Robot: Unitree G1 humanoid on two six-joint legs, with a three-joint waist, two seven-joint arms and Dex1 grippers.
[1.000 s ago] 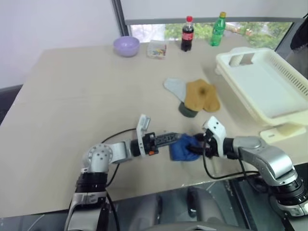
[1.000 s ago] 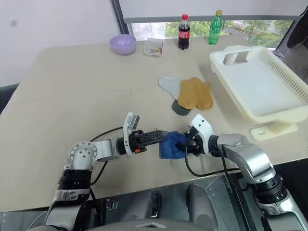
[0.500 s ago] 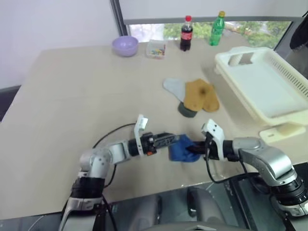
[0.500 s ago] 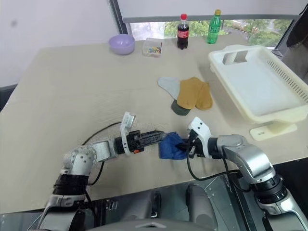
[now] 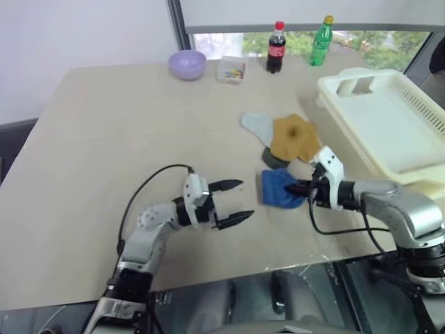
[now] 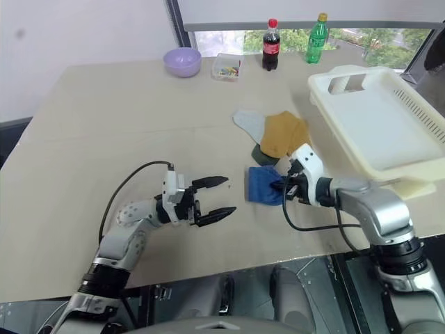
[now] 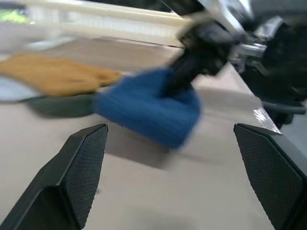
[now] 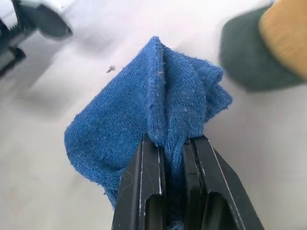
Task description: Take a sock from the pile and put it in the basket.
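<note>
Lifting off the table, right claw (image 5: 304, 188) now pinches blue sock (image 5: 280, 188); left claw (image 5: 236, 201) released, apart.

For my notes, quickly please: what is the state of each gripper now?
Left gripper: open, holding nothing.
Right gripper: shut on the blue sock.

Table (image 5: 104, 125): a broad, pale beige top, its near edge running below the right gripper (image 5: 300, 188).
Wall (image 5: 76, 31): plain white, beyond the table's far side, well away from the gripper.
Window (image 5: 299, 43): a low strip past the far edge, green leaves outside in daylight.
Window frame (image 5: 177, 28): a dark upright post.
Floor (image 5: 14, 139): dark, beside the table's end.
</note>
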